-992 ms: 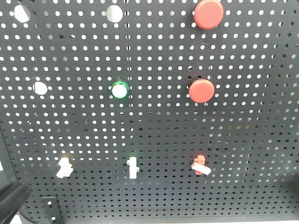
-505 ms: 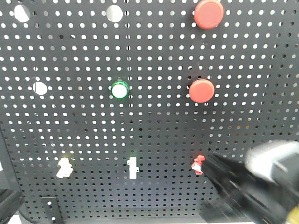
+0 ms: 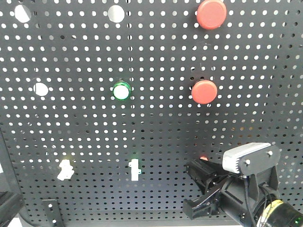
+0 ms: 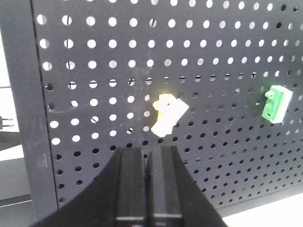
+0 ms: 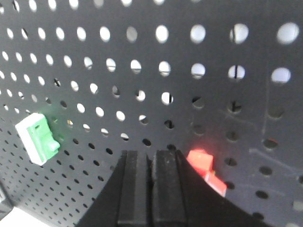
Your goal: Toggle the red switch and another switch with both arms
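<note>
The red switch (image 5: 204, 165) is low on the black pegboard (image 3: 156, 123). In the front view only a sliver of the red switch (image 3: 203, 157) shows above my right gripper (image 3: 200, 171). In the right wrist view, my right gripper (image 5: 152, 155) is shut and empty, its right finger (image 5: 166, 179) just left of the switch and seemingly touching it. The other switch (image 4: 168, 113), pale yellow with a white lever, sits at the lower left (image 3: 65, 169). My left gripper (image 4: 147, 152) is shut and empty, just below that switch and apart from it.
A white toggle on a green base (image 3: 135, 169) sits between the two switches. Two large round red push buttons (image 3: 204, 91) (image 3: 211, 13) and a green-ringed button (image 3: 121, 91) are higher up. The board's dark frame post (image 4: 19, 94) runs down the left.
My right arm came in from the lower right and moved left onto the red switch, now covering most of it. The yellow switch looks unchanged.
</note>
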You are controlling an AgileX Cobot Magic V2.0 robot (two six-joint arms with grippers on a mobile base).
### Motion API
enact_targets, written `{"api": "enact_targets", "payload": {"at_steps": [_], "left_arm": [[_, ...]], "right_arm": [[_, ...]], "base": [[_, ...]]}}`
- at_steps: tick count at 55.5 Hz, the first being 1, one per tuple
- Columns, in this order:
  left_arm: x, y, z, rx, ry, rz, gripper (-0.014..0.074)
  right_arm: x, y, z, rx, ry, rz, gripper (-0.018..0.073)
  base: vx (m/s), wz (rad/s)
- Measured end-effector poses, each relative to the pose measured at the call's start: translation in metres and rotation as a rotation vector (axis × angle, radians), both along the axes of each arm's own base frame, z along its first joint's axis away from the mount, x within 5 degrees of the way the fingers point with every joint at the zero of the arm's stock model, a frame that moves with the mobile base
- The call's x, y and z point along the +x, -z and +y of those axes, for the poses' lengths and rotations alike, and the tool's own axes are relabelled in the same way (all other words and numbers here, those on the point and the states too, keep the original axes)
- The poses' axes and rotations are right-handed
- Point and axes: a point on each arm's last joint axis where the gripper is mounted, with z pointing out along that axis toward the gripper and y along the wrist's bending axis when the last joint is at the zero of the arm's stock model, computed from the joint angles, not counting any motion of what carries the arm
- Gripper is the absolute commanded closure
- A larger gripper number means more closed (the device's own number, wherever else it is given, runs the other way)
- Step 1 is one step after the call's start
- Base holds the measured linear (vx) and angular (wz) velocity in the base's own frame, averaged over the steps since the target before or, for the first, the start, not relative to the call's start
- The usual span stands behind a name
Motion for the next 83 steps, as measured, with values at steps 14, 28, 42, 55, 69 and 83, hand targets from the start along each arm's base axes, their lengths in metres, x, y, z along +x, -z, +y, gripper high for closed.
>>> {"api": "enact_targets", "payload": {"at_steps": [14,28,42,55,69,83], "left_arm": [[0.0,0.0,0.0,0.0,0.0,-0.001,0.0594],[0.0,-0.001,0.0,-0.003,-0.002,-0.009,0.0594],[0.0,-0.001,0.0,-0.003,-0.002,-0.009,0.0594],[0.0,-0.001,0.0,-0.003,-0.002,-0.009,0.0594],[0.0,-0.001,0.0,-0.003,-0.002,-0.008,0.0594],[-0.019,0.011,0.01,0.031,-0.008,-0.029,0.0594]], "right_arm": [[-0.012,0.014,0.017,-0.049,-0.064,0.128,0.0566],[-0.02,0.001,0.016,-0.024,-0.077,0.095,0.0566],[-0.037,-0.036,0.005,0.067,-0.086,-0.095,0.0566],[-0.039,-0.039,0.004,0.072,-0.086,-0.107,0.0566],[-0.039,-0.039,0.004,0.072,-0.086,-0.108,0.0566],[-0.039,-0.039,0.004,0.072,-0.086,-0.108,0.0566]], "base": [[0.0,0.0],[0.0,0.0],[0.0,0.0],[0.0,0.0],[0.0,0.0],[0.0,0.0]]}}
